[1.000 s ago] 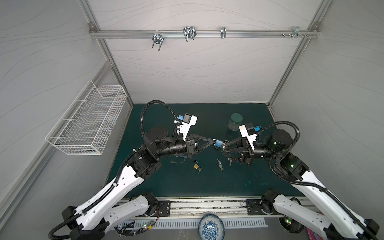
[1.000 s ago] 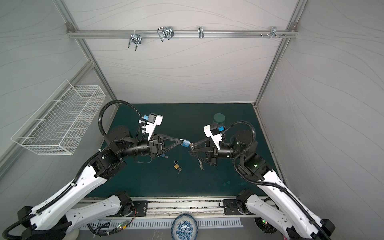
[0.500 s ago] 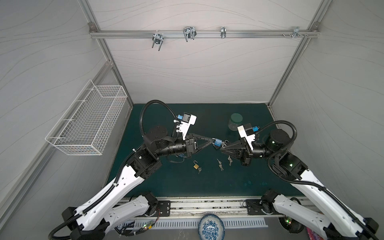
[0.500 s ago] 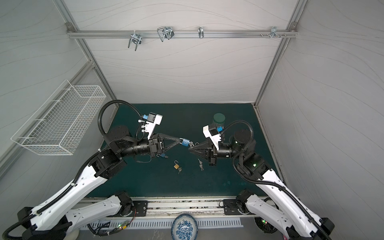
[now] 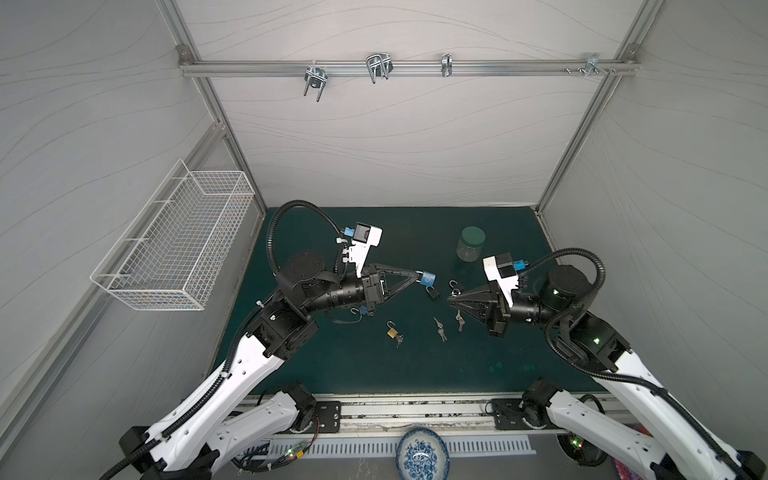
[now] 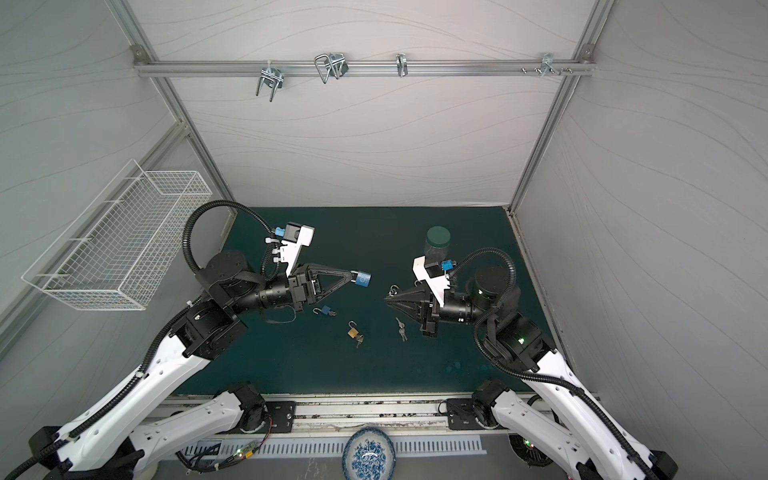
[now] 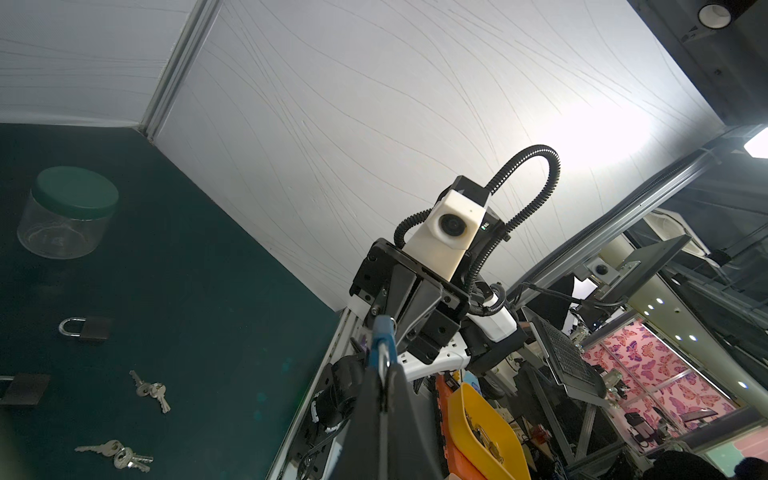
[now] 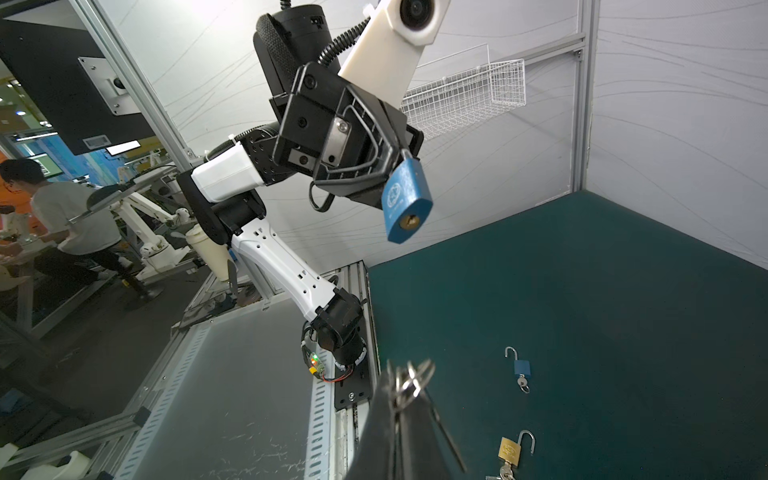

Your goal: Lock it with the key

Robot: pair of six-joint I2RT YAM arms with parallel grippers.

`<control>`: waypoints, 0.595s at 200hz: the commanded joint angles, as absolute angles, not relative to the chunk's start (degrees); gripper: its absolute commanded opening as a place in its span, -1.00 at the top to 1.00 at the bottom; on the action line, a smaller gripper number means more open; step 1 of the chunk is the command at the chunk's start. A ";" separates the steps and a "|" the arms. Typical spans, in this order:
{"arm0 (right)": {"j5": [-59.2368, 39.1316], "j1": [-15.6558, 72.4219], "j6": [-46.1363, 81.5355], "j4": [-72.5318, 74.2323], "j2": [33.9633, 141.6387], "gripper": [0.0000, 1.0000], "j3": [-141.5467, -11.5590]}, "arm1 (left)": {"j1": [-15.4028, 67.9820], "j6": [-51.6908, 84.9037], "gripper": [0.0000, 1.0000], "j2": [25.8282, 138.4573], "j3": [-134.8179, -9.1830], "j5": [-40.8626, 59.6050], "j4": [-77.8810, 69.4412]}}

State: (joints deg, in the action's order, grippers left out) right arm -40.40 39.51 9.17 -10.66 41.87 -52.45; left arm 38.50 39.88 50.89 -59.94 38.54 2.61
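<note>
Brass padlock point(image 5: 391, 332), loose keys point(image 5: 439, 329), black padlock point(image 5: 433, 292) on mat point(image 5: 374, 374) | jar point(image 5: 471, 245) at back

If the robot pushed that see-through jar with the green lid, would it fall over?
Probably it would slide, not tip: the jar looks squat and wide, upright on the mat. It looks clear and empty, so likely light. Knocked sideways, its round wall would probably let it roll.

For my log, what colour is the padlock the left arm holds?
Blue metal padlock, clearest in the right wrist view.
</note>
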 commanded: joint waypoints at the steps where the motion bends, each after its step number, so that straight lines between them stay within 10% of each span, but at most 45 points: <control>1: -36.37 39.37 6.10 -16.90 42.56 1.00 -54.37 | 38.03 38.97 1.00 49.97 -60.81 38.76 1.88; 119: -0.05 55.68 11.54 -37.72 60.95 1.00 -50.23 | 36.86 33.18 1.00 48.83 -54.34 8.25 33.42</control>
State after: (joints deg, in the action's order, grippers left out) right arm -11.29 52.58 7.68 -34.79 58.06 -52.01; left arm 37.58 32.58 49.36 -56.29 14.33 30.04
